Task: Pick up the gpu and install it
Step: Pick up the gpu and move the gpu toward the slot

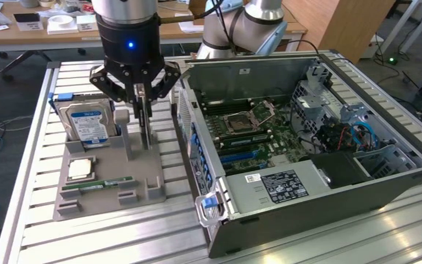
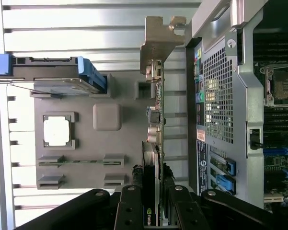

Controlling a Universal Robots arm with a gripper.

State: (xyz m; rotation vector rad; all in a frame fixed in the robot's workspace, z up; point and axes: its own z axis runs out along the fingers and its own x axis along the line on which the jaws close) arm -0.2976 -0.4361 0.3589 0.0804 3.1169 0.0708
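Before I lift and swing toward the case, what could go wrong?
1. The gripper seems shut on just the upper edge of the upright gpu; the thin card could tilt or slip.
2. Its metal bracket sits close to the computer case wall and might clip it.
3. The hard drive stands nearby in the same gray holder; a sideways move could knock it.

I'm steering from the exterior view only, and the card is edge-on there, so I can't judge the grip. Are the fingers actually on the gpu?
Observer: Yes. In the wrist view the gripper straddles the gpu, with a finger pad against each face.
Operator: Which end has the metal bracket?
Observer: The silver bracket is at the card's end away from the gripper, its bent tab pointing toward the computer case.
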